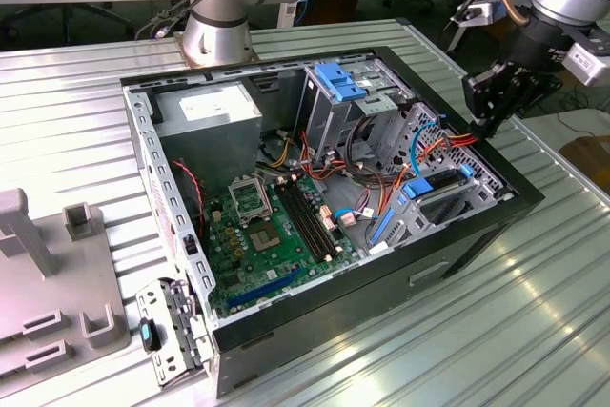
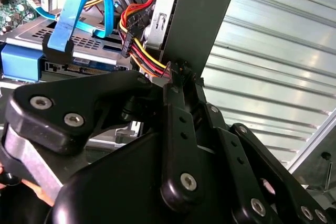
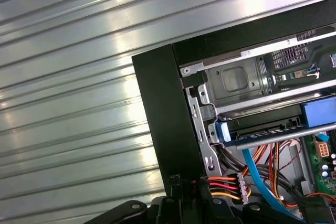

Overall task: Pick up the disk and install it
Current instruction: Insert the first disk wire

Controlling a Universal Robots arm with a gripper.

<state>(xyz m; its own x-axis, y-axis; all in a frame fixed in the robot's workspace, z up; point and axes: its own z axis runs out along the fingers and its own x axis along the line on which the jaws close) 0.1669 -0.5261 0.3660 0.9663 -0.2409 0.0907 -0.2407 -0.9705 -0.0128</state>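
The disk [image 1: 440, 183] lies flat in the bay at the exterior view's right end of the open computer case [image 1: 181, 226], grey with blue rails on its sides. In the second wrist view the disk [image 2: 89, 40] has a blue flat cable [image 2: 68, 24] hanging loose near its edge. The first wrist view shows the disk [image 3: 262, 128] from its end. My gripper [image 1: 479, 126] hangs at the case's rim just beyond the disk. Its fingers [image 2: 178, 108] are shut on a bundle of red, yellow and black power wires [image 2: 144, 59]. A pale connector [image 3: 241, 184] sits on those wires beside the gripper [image 3: 176, 182].
Inside the case are a green motherboard [image 1: 272, 226], a grey power supply [image 1: 210, 111] and an upright metal cage with a blue bracket [image 1: 338, 78]. A grey fixture [image 1: 48, 274] stands at the exterior view's left. The arm's base [image 1: 219, 26] is behind the case on the ribbed metal table [image 1: 534, 312].
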